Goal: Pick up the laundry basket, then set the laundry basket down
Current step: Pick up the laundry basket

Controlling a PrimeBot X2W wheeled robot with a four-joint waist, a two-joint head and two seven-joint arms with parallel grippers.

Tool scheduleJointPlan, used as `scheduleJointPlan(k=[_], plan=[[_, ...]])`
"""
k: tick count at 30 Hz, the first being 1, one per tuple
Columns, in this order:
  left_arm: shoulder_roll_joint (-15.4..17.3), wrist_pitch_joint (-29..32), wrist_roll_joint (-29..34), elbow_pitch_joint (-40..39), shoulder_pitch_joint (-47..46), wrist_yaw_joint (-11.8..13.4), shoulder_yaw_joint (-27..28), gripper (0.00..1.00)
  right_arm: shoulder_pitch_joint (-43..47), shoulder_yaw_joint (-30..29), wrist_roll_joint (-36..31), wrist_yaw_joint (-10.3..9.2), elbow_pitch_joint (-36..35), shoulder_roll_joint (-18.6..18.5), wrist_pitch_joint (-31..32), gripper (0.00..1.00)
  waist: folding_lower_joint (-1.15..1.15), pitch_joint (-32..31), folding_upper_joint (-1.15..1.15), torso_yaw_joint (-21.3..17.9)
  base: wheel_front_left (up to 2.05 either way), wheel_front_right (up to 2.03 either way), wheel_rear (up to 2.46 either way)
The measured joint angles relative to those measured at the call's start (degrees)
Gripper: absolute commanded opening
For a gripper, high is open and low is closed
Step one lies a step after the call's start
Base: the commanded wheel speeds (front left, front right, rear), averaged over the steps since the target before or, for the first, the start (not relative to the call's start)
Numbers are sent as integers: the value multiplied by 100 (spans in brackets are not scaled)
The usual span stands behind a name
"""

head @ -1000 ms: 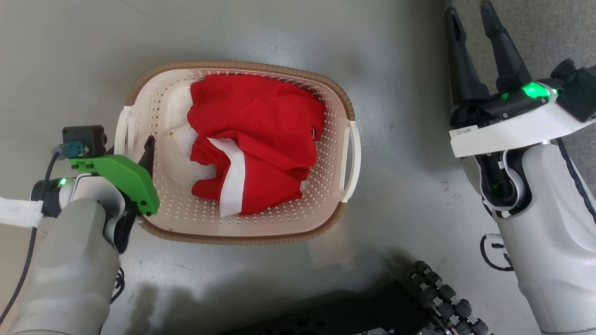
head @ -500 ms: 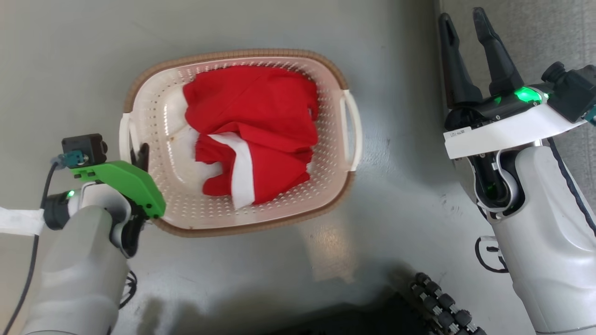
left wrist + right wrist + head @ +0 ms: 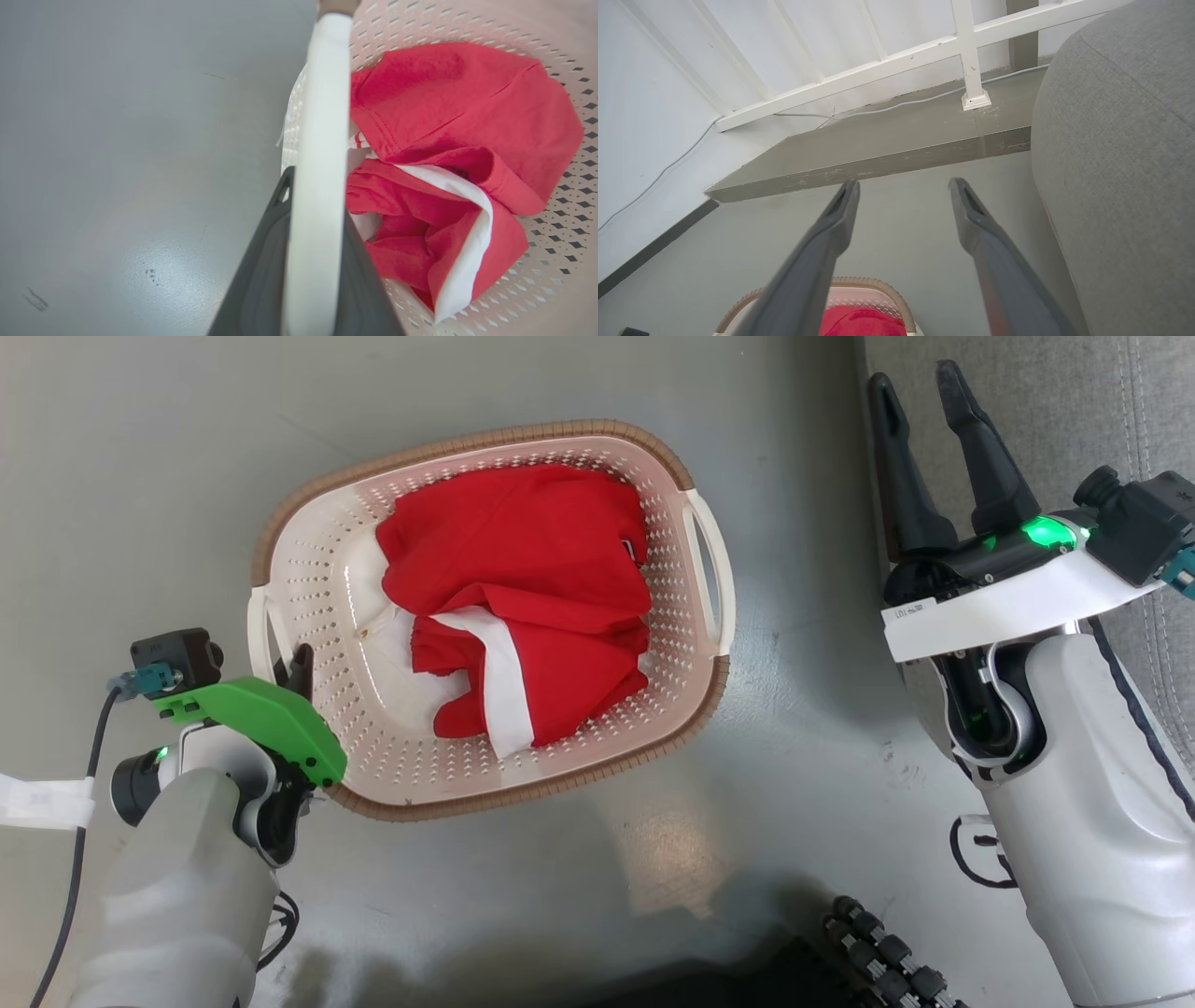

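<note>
gripping laundry basket (image 3: 523, 433), left hand (image 3: 291, 665) half-hidden

Lettering: one small tag, too small to read.
A small white rectangular sticker (image 3: 915, 609) sits on the near edge of the white wedge-shaped plastic cover (image 3: 1018, 597) at the base of the right gripper (image 3: 913, 378). It carries a short row of dark characters, blurred in the head view, so no letter or number can be made out.
</note>
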Motion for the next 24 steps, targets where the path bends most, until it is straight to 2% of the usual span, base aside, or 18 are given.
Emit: scheduleJointPlan(k=[22,23,24], plan=[[-29,-32,-225,369,-174,0,-126,0,-3,-2,0,0,-36,-56,0,100,0,289,0,-27,0,0,0],[-30,-32,-264,374,-195,0,-135,5,-4,-2,0,0,-36,-56,0,100,0,292,0,-25,0,0,0],[-35,-32,-307,377,-212,0,-134,27,-5,-2,0,0,-36,-56,0,100,0,295,0,-22,0,0,0]])
